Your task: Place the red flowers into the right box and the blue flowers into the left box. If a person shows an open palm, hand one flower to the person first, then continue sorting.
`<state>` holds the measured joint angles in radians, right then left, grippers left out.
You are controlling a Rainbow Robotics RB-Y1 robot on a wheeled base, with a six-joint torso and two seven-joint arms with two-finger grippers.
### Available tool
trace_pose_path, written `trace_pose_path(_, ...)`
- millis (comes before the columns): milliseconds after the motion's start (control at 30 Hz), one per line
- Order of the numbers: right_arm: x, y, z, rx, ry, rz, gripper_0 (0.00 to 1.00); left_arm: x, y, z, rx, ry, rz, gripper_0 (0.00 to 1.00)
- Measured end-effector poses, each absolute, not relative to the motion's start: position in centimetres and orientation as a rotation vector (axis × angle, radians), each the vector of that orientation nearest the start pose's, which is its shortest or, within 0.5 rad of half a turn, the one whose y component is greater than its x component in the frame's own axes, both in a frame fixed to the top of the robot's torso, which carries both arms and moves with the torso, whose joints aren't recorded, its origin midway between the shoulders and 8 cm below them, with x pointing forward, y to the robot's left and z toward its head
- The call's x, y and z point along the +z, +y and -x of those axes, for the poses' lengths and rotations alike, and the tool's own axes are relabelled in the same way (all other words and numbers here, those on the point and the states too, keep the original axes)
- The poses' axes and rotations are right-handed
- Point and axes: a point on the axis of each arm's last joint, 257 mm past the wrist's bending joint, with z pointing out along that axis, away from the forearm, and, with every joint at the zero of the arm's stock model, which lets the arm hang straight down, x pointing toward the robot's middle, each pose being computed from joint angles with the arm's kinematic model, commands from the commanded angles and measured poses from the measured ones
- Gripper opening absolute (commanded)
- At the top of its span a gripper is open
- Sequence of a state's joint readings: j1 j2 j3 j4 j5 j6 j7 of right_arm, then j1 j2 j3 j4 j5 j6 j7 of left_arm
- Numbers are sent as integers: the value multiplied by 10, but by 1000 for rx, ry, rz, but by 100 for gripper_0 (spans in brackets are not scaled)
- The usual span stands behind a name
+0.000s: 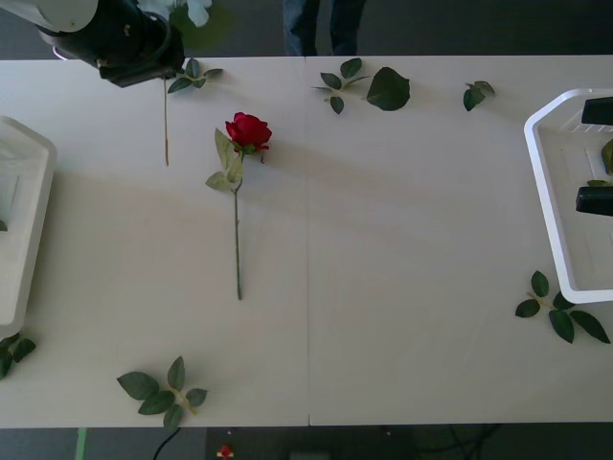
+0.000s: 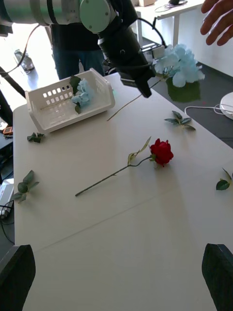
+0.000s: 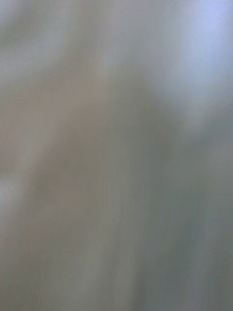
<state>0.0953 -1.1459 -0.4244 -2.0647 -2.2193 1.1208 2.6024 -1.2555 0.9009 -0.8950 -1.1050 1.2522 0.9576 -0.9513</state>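
Note:
A blue flower [image 2: 177, 63] hangs over the table's far edge, its thin stem [image 1: 165, 125] pointing back over the table. My left gripper [image 2: 144, 87] is shut on that stem, at the far left corner [image 1: 158, 67]. A person's open hand [image 2: 218, 22] hovers just past the bloom, not touching it. One red flower [image 1: 248, 129], a rose, lies on the table left of centre [image 2: 161, 151]. The left box [image 1: 24, 220] holds a blue flower [image 2: 85, 92]. My right gripper [image 1: 594, 155] is open over the right box [image 1: 546, 192], with black fingers [image 2: 218, 272] apart and nothing between them.
Loose green leaf sprigs lie scattered: near the far edge [image 1: 369, 86], by the right box [image 1: 560, 307] and near the front edge [image 1: 163, 393]. The left wrist view is a blur. A person stands behind the table [image 1: 321, 24].

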Motion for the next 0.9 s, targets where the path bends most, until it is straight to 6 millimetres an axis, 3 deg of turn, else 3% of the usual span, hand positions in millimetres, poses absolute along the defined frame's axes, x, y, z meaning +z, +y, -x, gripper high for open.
trace_pose_path(200,7,-219,-347,622,1516,1191,100,-50,228,-671,-387,2299,199,0)
trace_pose_path(633,7,-219,-347,622,1516,1191,100,48,239,-691,-579,2089,311,0)
trace_pose_path(900,7,-219,-347,622,1516,1191,100,126,284,-713,-661,1840,404,0)
